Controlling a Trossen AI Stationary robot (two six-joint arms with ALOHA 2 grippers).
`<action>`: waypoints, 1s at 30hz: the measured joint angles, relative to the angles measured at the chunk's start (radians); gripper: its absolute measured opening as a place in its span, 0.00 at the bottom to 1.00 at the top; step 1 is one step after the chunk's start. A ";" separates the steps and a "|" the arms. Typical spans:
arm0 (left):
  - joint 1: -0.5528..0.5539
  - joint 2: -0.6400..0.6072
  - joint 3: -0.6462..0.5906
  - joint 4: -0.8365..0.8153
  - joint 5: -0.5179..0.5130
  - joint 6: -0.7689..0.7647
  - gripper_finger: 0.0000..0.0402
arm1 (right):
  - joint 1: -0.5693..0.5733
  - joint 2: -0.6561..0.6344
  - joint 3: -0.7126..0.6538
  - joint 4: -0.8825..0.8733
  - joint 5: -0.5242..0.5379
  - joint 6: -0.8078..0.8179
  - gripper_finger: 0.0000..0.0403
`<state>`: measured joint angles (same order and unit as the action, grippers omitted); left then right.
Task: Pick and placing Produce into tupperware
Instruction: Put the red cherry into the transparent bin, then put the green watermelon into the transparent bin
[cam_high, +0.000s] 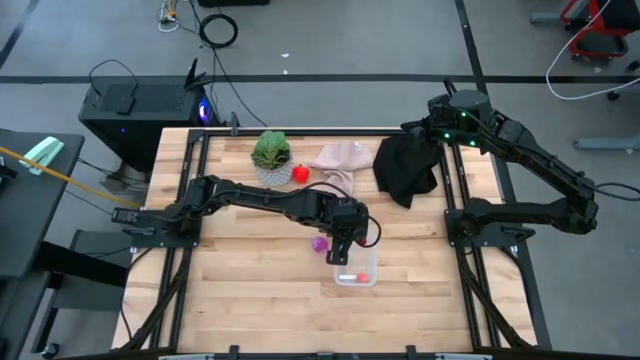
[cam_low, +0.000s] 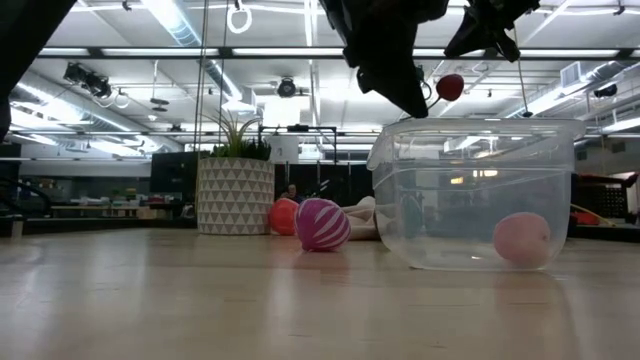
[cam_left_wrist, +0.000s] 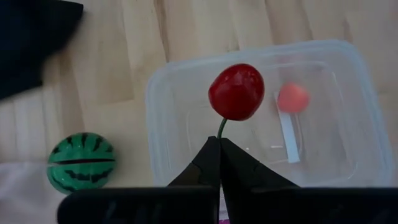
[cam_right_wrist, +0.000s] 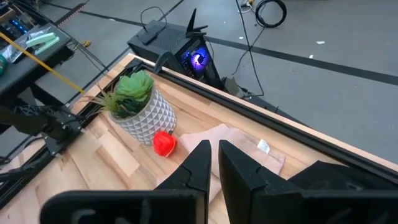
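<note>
A pale wooden table (cam_high: 260, 300) stands on a grey floor strewn with cables, with a dim workshop of ceiling lights behind it in the low view. Much is masked: from above, the left gripper (cam_high: 342, 252) covers the far edge of the tupperware (cam_high: 357, 273), and the cherry (cam_left_wrist: 236, 91) it carries shows there only in part, as a dark red spot. The pale pink-orange piece (cam_left_wrist: 292, 98) inside the container reads only as a blurred round blob, and the red produce (cam_right_wrist: 165, 144) by the potted plant (cam_right_wrist: 132, 101) can't be named with any certainty.

The left gripper's fingers are pressed together on the cherry's thin green stem — the fruit hangs just ahead of the fingertips, above the open tupperware and clear of its floor. The pink-orange piece lies on that floor beyond the cherry. Outside the container, just beside the gripper, sits the purple striped ball (cam_low: 322, 223); a green striped melon-like ball (cam_left_wrist: 81, 162) rests a little farther off.

The right gripper (cam_right_wrist: 213, 163) waits well apart, above the far edge of the black cloth (cam_high: 405, 168) — its fingers are nearly together with a narrow gap, holding nothing.
</note>
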<state>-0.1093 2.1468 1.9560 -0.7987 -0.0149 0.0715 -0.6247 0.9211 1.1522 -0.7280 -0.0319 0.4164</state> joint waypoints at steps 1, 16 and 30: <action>0.000 0.000 0.000 0.001 0.000 0.000 0.02 | 0.000 0.000 0.000 0.000 0.000 0.001 0.09; 0.000 0.000 0.000 0.002 -0.001 0.040 0.04 | 0.000 0.000 0.000 -0.001 0.000 0.011 0.09; 0.004 0.000 0.000 0.001 -0.011 0.045 0.13 | 0.000 0.000 0.000 -0.001 0.000 0.011 0.09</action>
<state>-0.1051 2.1464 1.9560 -0.7975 -0.0257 0.1169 -0.6247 0.9211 1.1522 -0.7291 -0.0316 0.4274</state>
